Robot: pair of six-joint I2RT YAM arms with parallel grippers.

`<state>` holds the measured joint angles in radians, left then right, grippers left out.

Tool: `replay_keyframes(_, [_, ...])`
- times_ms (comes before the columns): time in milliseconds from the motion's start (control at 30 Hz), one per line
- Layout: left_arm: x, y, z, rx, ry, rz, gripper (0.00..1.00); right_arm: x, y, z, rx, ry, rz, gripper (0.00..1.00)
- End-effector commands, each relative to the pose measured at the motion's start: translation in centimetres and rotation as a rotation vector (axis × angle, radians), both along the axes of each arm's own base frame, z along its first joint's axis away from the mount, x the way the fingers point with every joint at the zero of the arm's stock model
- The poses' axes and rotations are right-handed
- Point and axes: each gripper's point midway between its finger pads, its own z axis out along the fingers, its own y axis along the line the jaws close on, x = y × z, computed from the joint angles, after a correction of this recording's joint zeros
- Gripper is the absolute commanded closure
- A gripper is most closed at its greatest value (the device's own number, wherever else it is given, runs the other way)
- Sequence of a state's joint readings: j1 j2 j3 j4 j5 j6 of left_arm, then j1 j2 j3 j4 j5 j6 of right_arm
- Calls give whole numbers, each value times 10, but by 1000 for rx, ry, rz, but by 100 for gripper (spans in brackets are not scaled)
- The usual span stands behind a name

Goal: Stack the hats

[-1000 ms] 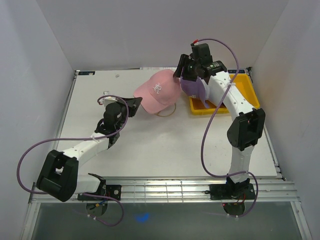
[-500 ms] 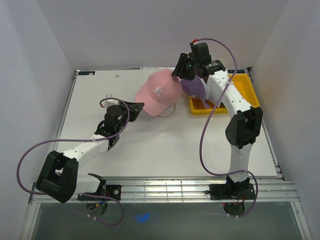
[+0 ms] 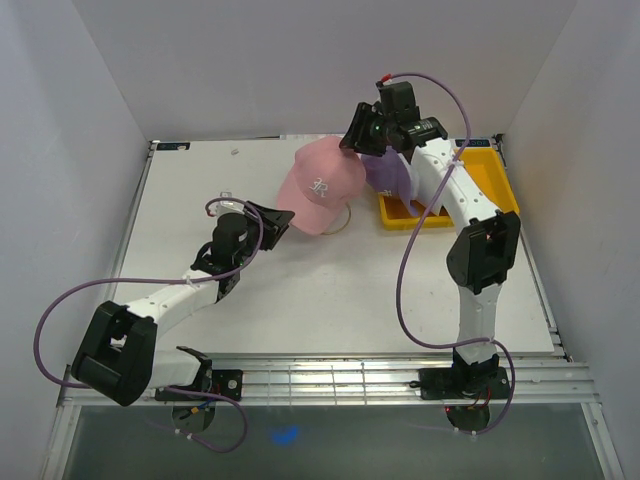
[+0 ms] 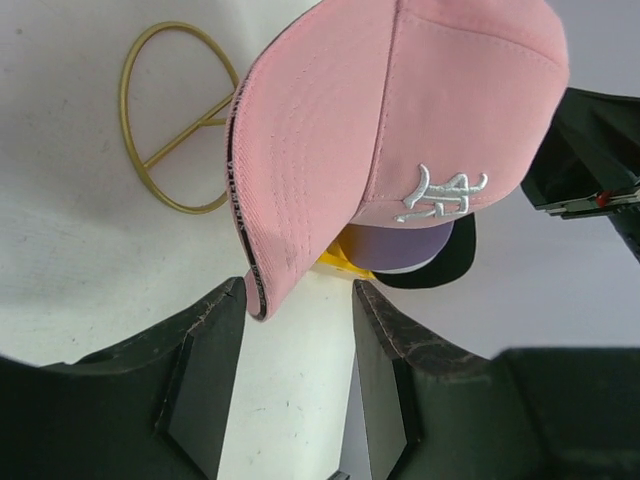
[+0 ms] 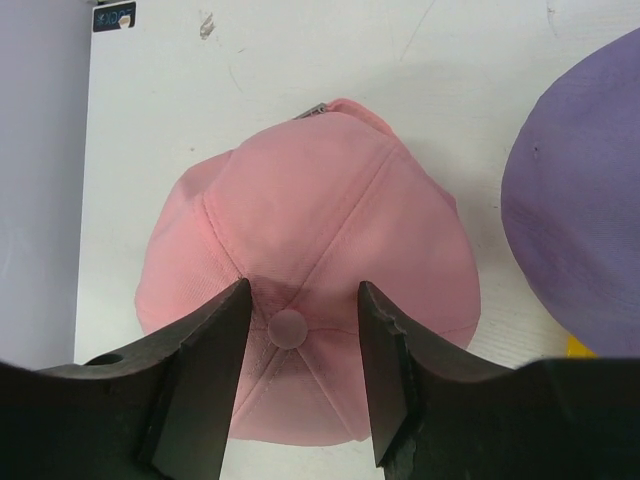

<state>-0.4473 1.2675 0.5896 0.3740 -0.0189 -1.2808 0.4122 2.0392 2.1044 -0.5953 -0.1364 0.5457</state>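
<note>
Far centre, above bench (image 3: 330, 290): pink cap (image 3: 322, 185) hangs tilted, just left of purple cap (image 3: 385, 172) by yellow tray (image 3: 490, 175). Holding it, right tool (image 5: 302, 300) clenched on crown at button. Meanwhile left tool (image 4: 298, 300) released, jaws apart around brim tip, probably to take a new grip on cap.

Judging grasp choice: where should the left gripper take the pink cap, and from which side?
The brim of the pink cap: thin, and pointing at the left gripper, whose open fingers flank its tip. Come edge-on from the cap's front; the crown is rounded.
</note>
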Motion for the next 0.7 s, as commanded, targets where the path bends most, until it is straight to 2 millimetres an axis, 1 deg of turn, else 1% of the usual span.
replay_keyframes(0, [-11, 1, -5, 42, 9, -31, 43, 7, 5, 14, 11, -49, 23, 47])
replay_keyframes(133, [-16, 3, -13, 75, 39, -37, 42, 8, 5, 11, 7, -49, 28, 47])
replay_keyframes(167, [-17, 4, -18, 87, 59, -39, 41, 8, 7, 10, 8, -48, 34, 47])
replay_keyframes(233, [-19, 5, -20, 105, 62, -44, 41, 9, 7, 7, 8, -45, 37, 47])
replay_keyframes(333, [-23, 8, -23, 131, 77, -47, 41, 10, 7, 9, 1, -57, 41, 47])
replay_keyframes(367, [-22, 10, -22, 144, 76, -38, 40, 10, 6, 11, -2, -63, 43, 47])
replay_keyframes(400, [-20, 11, -14, 149, 62, -31, 40, 10, 7, 11, -3, -66, 46, 47])
replay_keyframes(433, [-20, 13, -15, 179, 65, -30, 40, 10, 5, 14, -5, -76, 44, 47])
replay_keyframes(467, [-18, 15, -12, 194, 58, -24, 40, 11, 5, 16, -8, -85, 48, 47])
replay_keyframes(500, [-14, 14, -1, 197, 37, -22, 40, 11, 5, 18, -9, -92, 48, 47])
replay_keyframes(533, [-14, 15, -2, 212, 47, -21, 40, 12, 5, 19, -8, -99, 51, 46])
replay_keyframes(633, [-8, 20, 8, 256, 50, 1, 40, 14, 6, 23, -11, -116, 58, 46])
replay_keyframes(667, [-7, 22, 8, 279, 61, 7, 40, 13, 7, 24, -9, -120, 65, 46])
